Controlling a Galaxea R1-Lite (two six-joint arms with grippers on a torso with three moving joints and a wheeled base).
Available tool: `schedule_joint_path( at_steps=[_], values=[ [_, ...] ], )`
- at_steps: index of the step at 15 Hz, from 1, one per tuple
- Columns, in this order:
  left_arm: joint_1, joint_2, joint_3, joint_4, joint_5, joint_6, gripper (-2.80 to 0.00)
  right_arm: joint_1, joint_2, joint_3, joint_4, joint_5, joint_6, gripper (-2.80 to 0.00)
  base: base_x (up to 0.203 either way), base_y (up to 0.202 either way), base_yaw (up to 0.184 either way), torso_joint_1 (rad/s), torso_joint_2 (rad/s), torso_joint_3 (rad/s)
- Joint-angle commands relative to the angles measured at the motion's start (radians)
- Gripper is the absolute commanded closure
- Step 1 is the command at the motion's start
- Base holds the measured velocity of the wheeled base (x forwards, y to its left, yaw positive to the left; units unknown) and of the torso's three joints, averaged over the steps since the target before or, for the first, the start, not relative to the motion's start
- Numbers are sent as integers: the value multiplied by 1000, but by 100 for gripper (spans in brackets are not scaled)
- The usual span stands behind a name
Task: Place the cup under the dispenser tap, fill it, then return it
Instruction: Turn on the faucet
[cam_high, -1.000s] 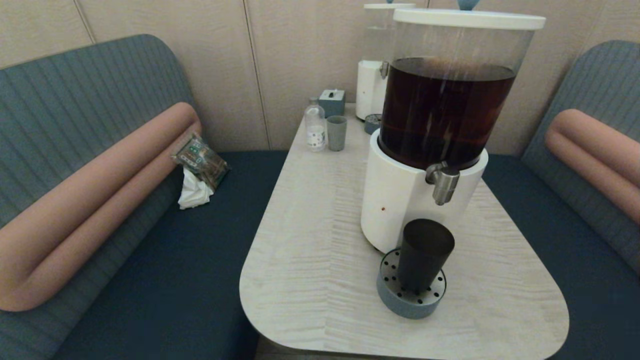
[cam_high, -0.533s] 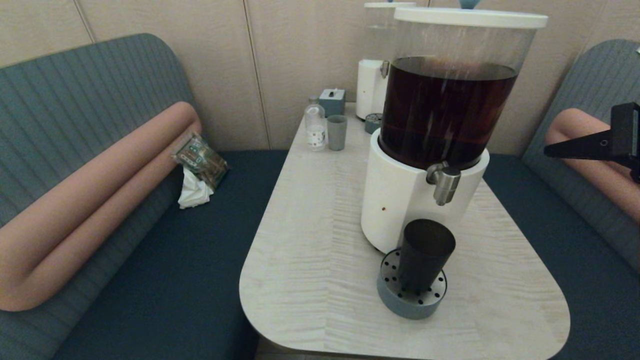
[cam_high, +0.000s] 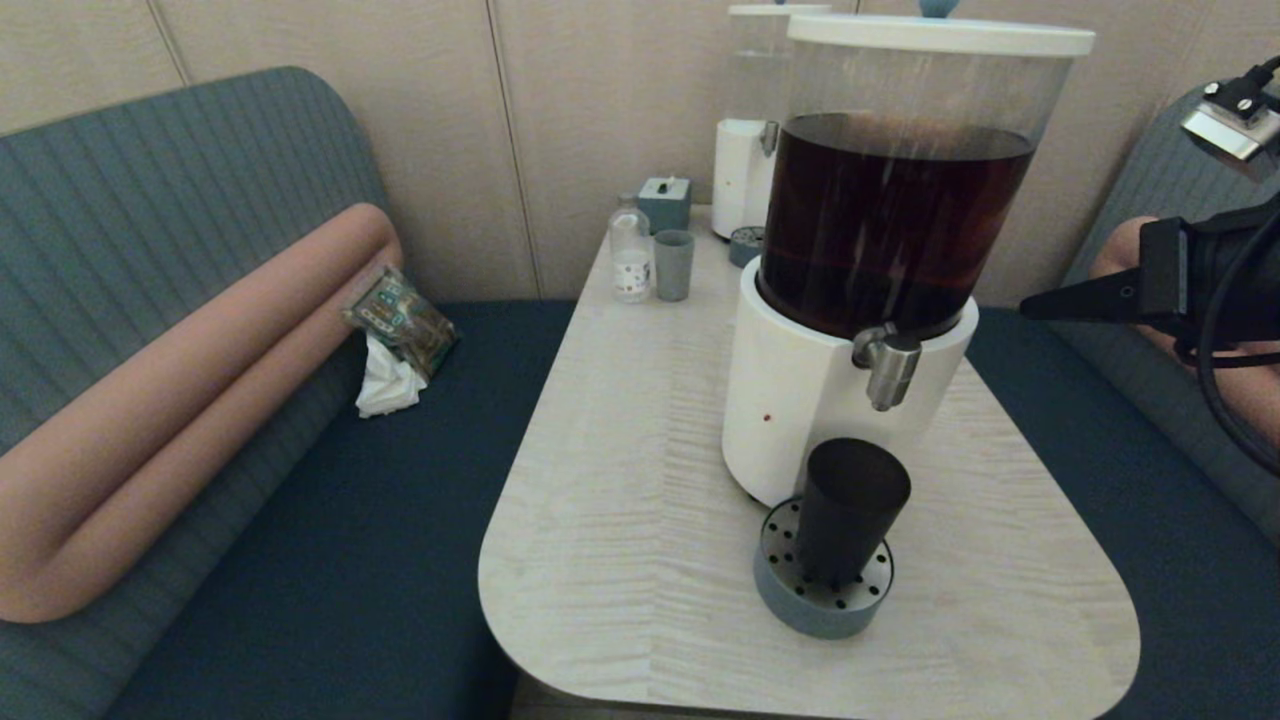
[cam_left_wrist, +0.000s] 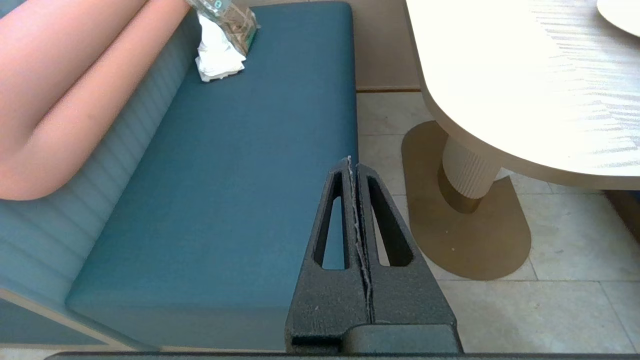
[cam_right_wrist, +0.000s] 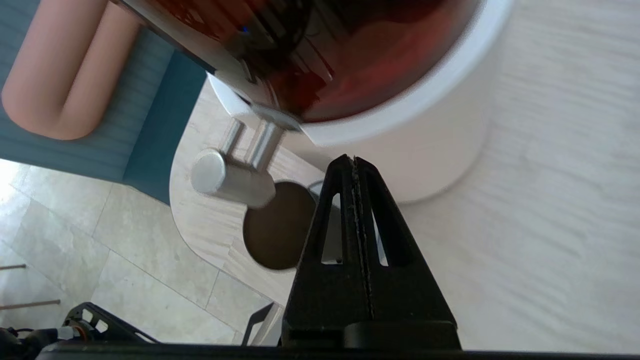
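Head view: tumbler (cam_high: 850, 510) upright on drip tray (cam_high: 790, 600), tap (cam_high: 885, 365) at its 12 o'clock. Right gripper (cam_high: 1030, 308) at 3, empty.
Right wrist: jaws pressed together.
Left wrist: left gripper (cam_left_wrist: 353, 167) closed, parked.
Tumbler likely light, slick, stiff; grip mid-wall.

A surface (cam_high: 620, 500) is sitting between two benches. A large dispenser (cam_high: 840, 400) is standing on its right half, with the dispenser tap (cam_high: 885, 365) sticking out toward the near edge. The cup (cam_high: 848, 510) is standing upright on a drip tray (cam_high: 800, 600) directly below the tap. Behind, near the wall, a bottle (cam_high: 630, 250), a small cup (cam_high: 673, 265) and a box (cam_high: 665, 205) are grouped together, with a second dispenser (cam_high: 745, 170) to their right. The right claw (cam_high: 1035, 305) is hovering right of the large dispenser. A packet (cam_high: 400, 320) is lying on the left bench (cam_high: 330, 560).
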Motion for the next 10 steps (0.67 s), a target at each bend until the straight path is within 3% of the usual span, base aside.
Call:
schedule_joint_path(
  at_steps=[1,10],
  values=[
    [0,1,0,1,0,0,0,21,25,1,-16,3,-1,0,0,0,0,0,0,0],
    [0,1,0,1,0,0,0,119,99,-15,-55,-3,5,0,0,0,0,0,0,0]
  ],
)
